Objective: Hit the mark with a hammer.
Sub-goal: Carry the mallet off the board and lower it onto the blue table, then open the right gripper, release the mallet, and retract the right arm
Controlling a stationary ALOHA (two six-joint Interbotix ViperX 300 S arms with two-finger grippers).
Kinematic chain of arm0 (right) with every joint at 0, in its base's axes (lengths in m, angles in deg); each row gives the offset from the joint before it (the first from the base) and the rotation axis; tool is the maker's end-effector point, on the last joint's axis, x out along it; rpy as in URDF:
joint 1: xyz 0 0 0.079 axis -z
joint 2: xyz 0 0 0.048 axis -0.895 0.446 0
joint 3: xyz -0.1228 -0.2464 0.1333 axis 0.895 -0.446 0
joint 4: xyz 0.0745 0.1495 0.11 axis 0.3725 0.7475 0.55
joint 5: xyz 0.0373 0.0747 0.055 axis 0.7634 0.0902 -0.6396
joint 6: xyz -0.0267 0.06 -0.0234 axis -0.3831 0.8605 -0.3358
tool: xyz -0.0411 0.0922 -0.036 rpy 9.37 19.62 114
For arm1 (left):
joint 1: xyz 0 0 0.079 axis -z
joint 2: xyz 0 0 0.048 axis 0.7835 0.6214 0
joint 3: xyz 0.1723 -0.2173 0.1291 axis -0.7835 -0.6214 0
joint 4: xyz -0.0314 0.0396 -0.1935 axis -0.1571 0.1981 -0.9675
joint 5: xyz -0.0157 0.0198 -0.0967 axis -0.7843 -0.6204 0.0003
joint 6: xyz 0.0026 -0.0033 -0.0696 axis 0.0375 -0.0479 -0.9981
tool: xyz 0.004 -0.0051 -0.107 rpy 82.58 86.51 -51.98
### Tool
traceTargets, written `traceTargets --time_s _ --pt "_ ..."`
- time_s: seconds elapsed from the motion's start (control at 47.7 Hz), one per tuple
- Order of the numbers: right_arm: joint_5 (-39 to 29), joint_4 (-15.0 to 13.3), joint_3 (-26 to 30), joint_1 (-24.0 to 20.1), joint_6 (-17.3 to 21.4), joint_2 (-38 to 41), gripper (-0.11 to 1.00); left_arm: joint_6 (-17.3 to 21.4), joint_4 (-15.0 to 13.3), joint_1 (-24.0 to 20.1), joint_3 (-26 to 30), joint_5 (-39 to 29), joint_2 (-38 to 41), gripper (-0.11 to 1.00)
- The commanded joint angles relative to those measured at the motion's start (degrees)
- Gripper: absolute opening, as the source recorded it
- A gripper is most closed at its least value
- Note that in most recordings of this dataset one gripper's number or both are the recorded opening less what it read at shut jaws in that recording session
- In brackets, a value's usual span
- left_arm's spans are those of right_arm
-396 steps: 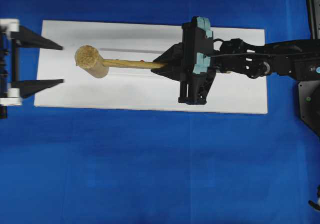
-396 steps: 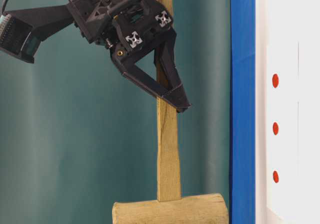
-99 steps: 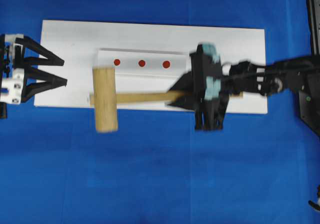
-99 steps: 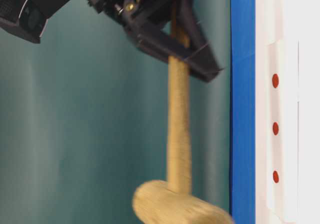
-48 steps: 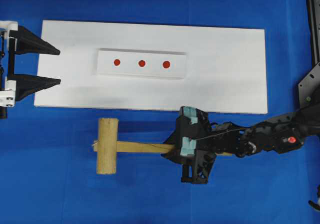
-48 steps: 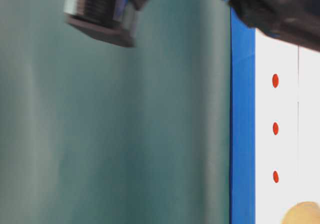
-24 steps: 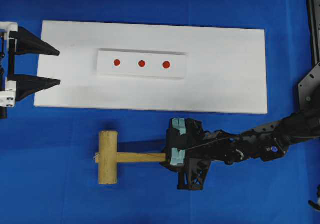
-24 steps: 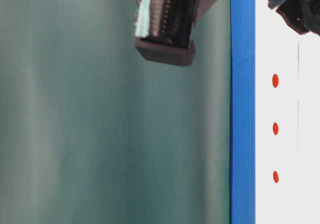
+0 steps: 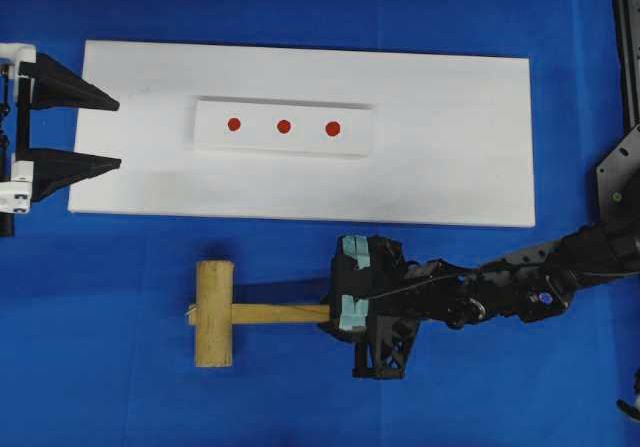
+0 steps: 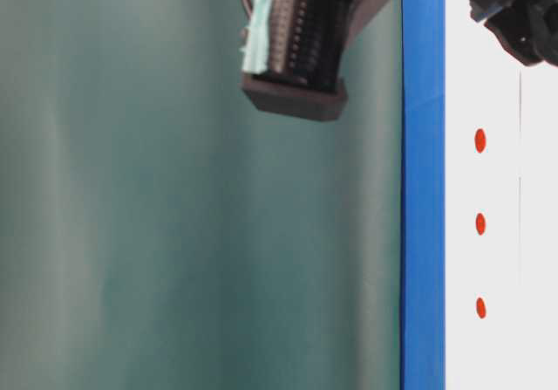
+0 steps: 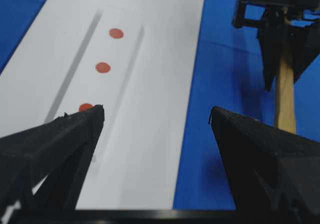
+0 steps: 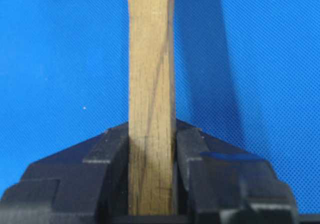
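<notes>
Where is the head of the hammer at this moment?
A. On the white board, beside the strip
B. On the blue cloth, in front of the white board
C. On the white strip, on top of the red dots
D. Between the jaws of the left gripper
B: in the overhead view the hammer is over the blue cloth, clear of the white board, its handle clamped in the right gripper.

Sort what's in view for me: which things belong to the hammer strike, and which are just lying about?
Belongs to the job:
- hammer, on the blue cloth
- right gripper, shut on its handle
- mark, largest red dot on the white strip

Not part of the job:
- two smaller red dots
- white board
- blue cloth
- left gripper, open, holding nothing
</notes>
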State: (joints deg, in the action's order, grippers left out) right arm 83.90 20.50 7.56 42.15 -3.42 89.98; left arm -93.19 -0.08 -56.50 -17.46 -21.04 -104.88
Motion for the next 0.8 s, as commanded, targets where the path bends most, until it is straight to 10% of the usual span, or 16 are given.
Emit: traceTargets --time_s 0.0,0.335,0.65,0.775 --pt "0.88 -0.26 1.32 0.70 -0.18 -0.79 0.07 0.09 0.00 -0.18 0.53 0.35 0.26 0.83" --pt "0.70 -0.44 1.14 0.97 -0.26 -0.70 0.08 0.09 0.00 -0.18 0.53 0.35 0.18 0.83" --pt "1.76 -0.44 0.97 0.97 -0.18 -0.70 0.89 0.09 0.00 -0.18 0.53 0.35 0.18 0.83" --pt "1.93 -0.44 1.23 1.05 -0.18 -0.79 0.90 0.00 0.00 -0.18 0.44 0.35 0.18 0.83"
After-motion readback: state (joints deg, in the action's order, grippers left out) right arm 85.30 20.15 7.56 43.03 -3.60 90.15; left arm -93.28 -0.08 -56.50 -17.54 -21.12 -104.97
